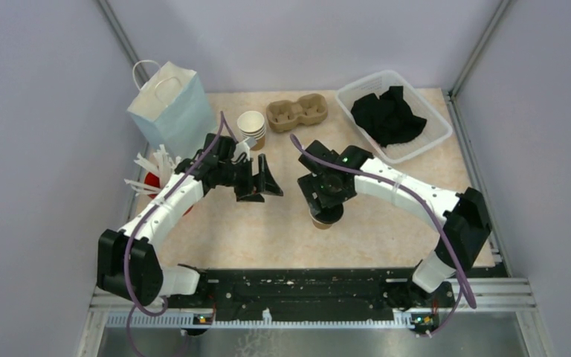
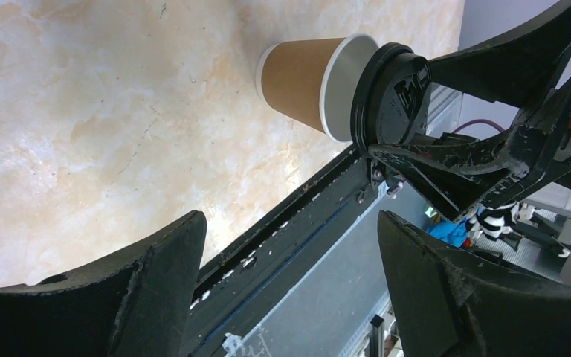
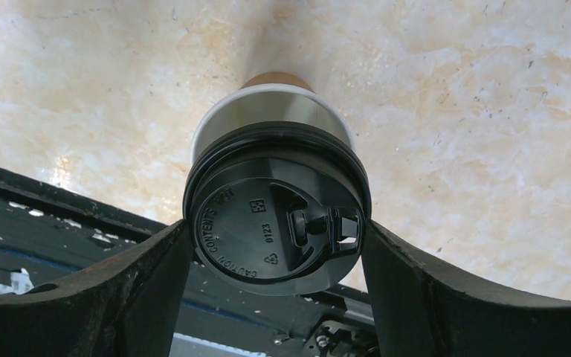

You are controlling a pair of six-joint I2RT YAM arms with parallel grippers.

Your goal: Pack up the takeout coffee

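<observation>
The small kraft-brown paper cup (image 2: 297, 78), white inside, stands upright on the beige marble-pattern table (image 2: 82, 111), in front of the right arm and not far from the near edge. The right gripper (image 1: 327, 192) grasps the round black plastic lid (image 3: 264, 230) by its rim, one finger (image 3: 160, 271) on each side. It holds the lid at the mouth of the cup. The lid is not seated: in the left wrist view it sits tilted against the white rim and looks shifted to one side. The left gripper (image 1: 260, 184) is released and empty, just beside the cup.

The step in hand, I judge, is to close this cup. To do it well, the lid should first be made level and centred over the rim, then pressed straight down with even force. A push on one side only can tip such a light cup or bend its rim. It may help if the free left gripper steadies the cup wall gently, without squeezing. The right fingers should let go only when the lid sits evenly all around.
</observation>
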